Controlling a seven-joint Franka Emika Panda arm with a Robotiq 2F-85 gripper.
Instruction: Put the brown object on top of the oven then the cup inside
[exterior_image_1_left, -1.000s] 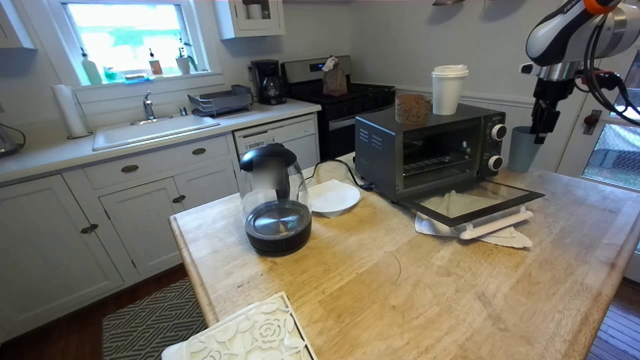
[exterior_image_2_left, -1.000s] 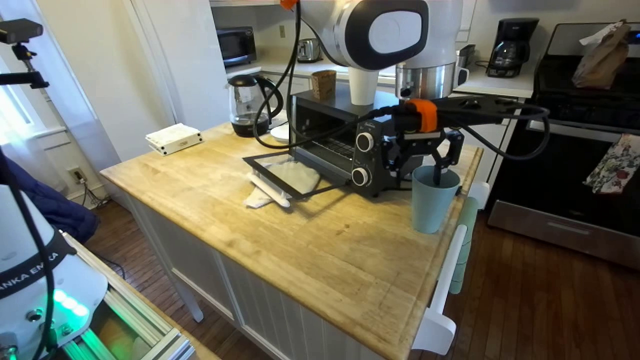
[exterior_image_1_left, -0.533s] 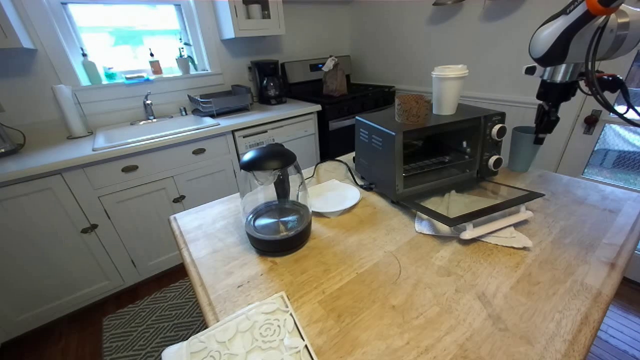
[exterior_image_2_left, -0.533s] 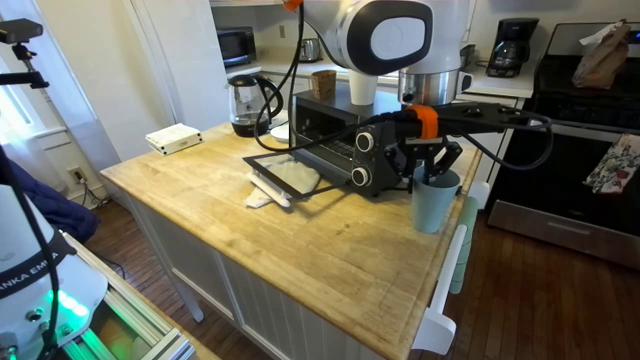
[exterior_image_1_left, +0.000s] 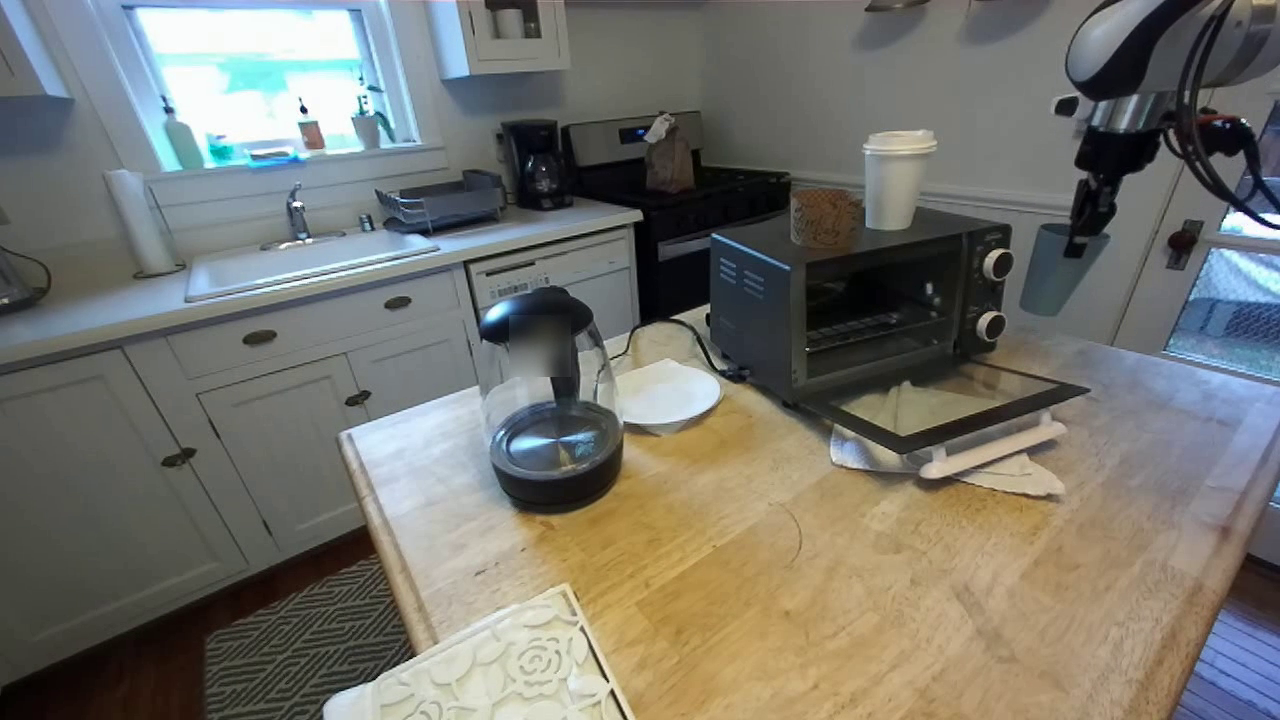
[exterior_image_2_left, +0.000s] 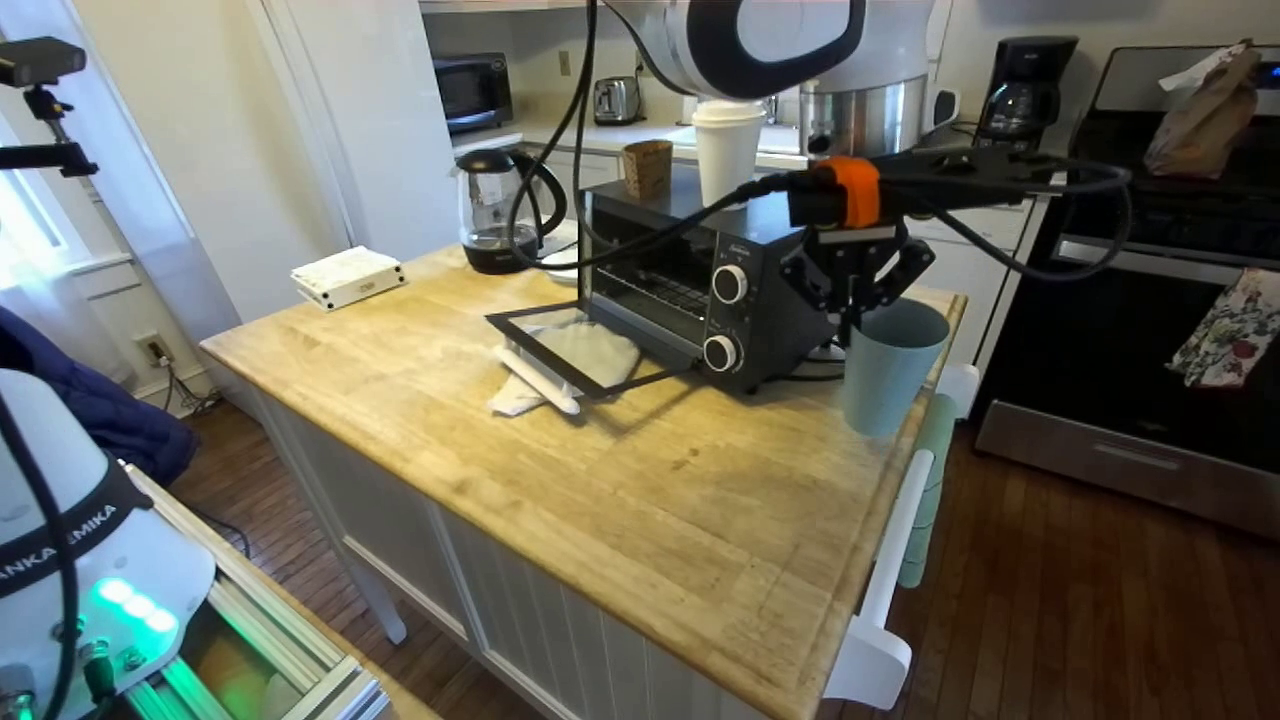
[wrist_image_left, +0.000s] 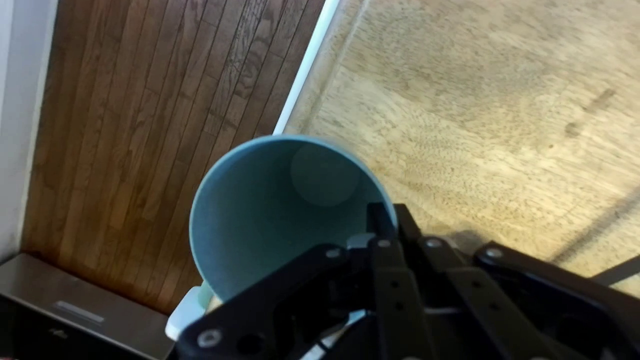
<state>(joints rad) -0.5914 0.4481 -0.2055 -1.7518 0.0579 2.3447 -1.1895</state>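
We see a blue-grey tapered cup (exterior_image_2_left: 897, 372); a white cylindrical lidded cup (exterior_image_1_left: 894, 186); a brown, dark-patterned round vessel (exterior_image_1_left: 826, 218).

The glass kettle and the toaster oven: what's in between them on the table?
A white plate and part of a black cord lie between the glass kettle and the toaster oven; an exterior view shows it.

In an exterior view, the tabletop (exterior_image_1_left: 760, 570) is viewed from close above, toward the stove (exterior_image_1_left: 690, 215); in an exterior view, across one edge, toward the toaster (exterior_image_2_left: 617, 100). The oven (exterior_image_1_left: 770, 310) is shared by both. In the wrist view, another edge is seen close below.
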